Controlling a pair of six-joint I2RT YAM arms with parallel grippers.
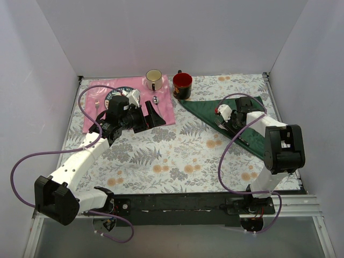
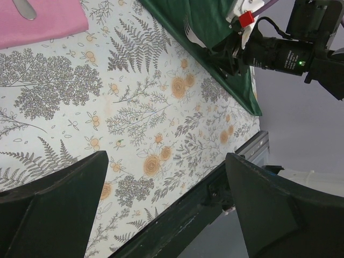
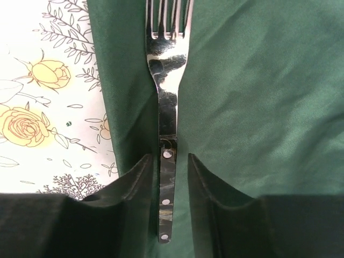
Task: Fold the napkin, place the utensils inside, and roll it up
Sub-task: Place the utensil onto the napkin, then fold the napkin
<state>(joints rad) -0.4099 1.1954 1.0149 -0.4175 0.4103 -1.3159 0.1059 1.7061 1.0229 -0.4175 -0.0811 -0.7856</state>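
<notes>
The dark green napkin (image 1: 207, 110) lies folded into a triangle at the right of the table, also seen in the right wrist view (image 3: 258, 107) and the left wrist view (image 2: 207, 16). A fork (image 3: 167, 107) with a silver head and black riveted handle rests flat on it, near the cloth's left edge (image 1: 219, 126). My right gripper (image 3: 167, 161) straddles the handle, open, with a clear gap beside the handle on the right (image 1: 232, 129). My left gripper (image 1: 152, 117) is wide open and holds nothing, above the pink placemat's right end, facing the floral tablecloth (image 2: 166, 156).
A pink placemat (image 1: 167, 115) lies at the back left, partly under the left arm. A cream mug (image 1: 153, 79) and a red mug (image 1: 182, 85) stand at the back centre. The black front rail (image 2: 177, 215) runs along the table's near edge. White walls close in on three sides.
</notes>
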